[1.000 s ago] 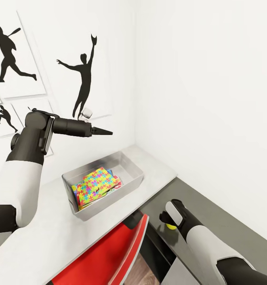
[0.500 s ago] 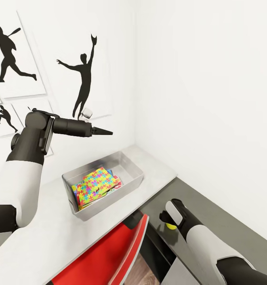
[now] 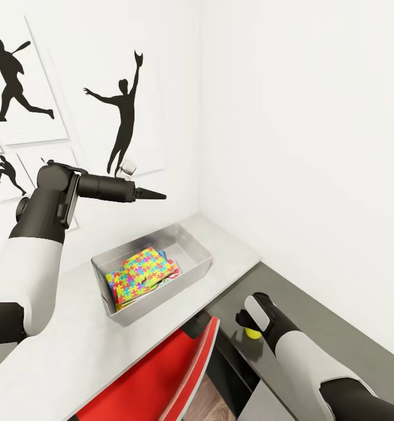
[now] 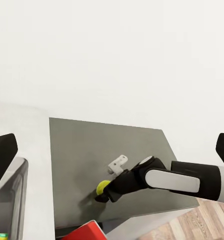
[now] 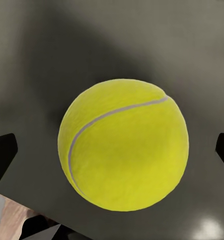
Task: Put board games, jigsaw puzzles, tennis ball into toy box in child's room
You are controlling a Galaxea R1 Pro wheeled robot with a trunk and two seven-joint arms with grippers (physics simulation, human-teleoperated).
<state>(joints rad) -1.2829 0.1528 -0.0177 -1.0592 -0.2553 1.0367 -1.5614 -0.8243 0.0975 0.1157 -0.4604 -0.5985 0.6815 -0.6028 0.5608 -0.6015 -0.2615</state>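
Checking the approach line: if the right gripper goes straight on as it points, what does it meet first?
The tennis ball, centred between the open jaws of the right gripper, with the dark table probably just behind it.

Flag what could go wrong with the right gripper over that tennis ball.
1. The small yellow-green tennis ball lies free on the dark grey surface, between the right gripper's spread fingers; an off-centre close could squirt it away.
2. It sits near the surface's front edge, so a nudge may roll it to the floor.
3. The light-grey toy box stands on a separate, higher white table; carrying low risks clipping the table edge or red chair.
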